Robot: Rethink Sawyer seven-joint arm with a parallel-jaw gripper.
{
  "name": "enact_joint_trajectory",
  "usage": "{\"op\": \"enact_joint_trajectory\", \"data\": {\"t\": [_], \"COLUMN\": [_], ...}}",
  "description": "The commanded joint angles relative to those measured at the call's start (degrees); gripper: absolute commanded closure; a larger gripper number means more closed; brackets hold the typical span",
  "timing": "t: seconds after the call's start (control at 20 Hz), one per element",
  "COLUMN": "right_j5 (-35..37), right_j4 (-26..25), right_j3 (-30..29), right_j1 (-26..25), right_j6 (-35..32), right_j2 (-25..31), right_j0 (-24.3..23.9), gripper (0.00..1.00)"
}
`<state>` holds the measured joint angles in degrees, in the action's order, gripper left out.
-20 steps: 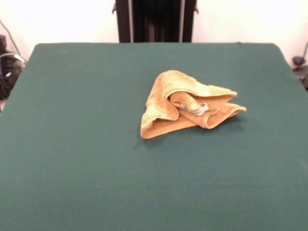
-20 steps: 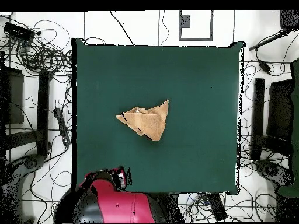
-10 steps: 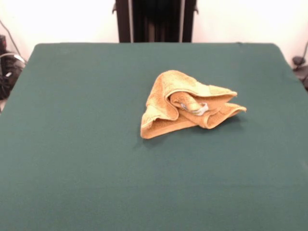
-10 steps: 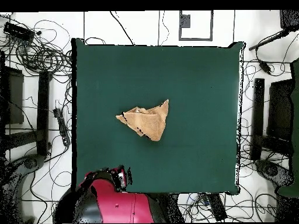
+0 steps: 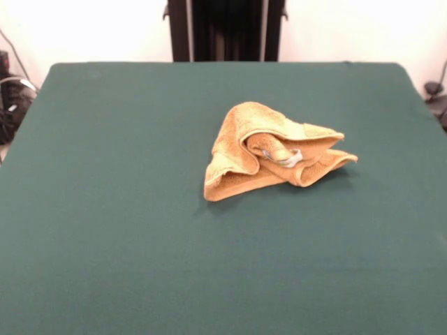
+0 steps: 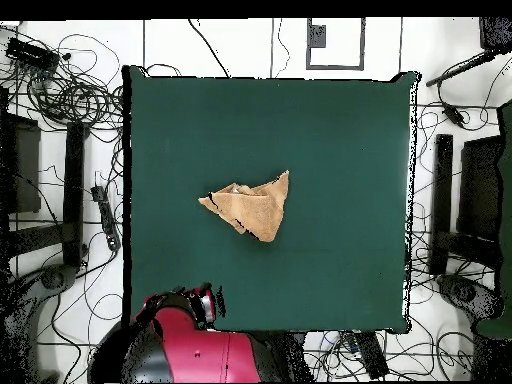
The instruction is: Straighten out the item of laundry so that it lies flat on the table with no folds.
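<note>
Front view: the towel (image 5: pixel 269 150) sits crumpled a little right of the bench's (image 5: pixel 105 230) middle, bunched into a rough triangular heap. Its golden-orange terry is folded over itself in several layers, with one flap arching over the top and a paler woven band (image 5: pixel 318 131) showing along the right-hand fold. A small grey tag (image 5: pixel 290 158) peeks out from the hollow in the middle of the heap. One corner points down to the left, another sticks out to the right. Dark green cloth surrounds it on every side, and nothing touches it.

From overhead, the towel (image 6: pixel 250 206) reads as a flattened triangle near the bench's (image 6: pixel 330 120) centre, well apart from every edge. My red arm (image 6: pixel 195 345) is drawn back to the bench's edge beside my base. My pincer does not show clearly in either view, so I cannot tell whether it is apart or together.
</note>
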<state>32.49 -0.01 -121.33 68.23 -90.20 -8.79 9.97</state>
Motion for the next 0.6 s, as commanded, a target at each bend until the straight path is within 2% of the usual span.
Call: {"op": "enact_joint_trajectory", "data": {"t": [0.05, 0.3, 0.6], "right_j5": [-1.5, -1.7, -5.6], "right_j4": [2.6, 3.7, 5.5], "right_j3": [2.5, 6.9, 7.4], "right_j1": [-6.2, -10.6, -16.3], "right_j6": [-17.4, -18.1, -18.4], "right_j2": [0.9, 1.6, 2.2], "right_j0": [2.0, 2.0, 2.6], "gripper": [0.0, 0.0, 0.0]}}
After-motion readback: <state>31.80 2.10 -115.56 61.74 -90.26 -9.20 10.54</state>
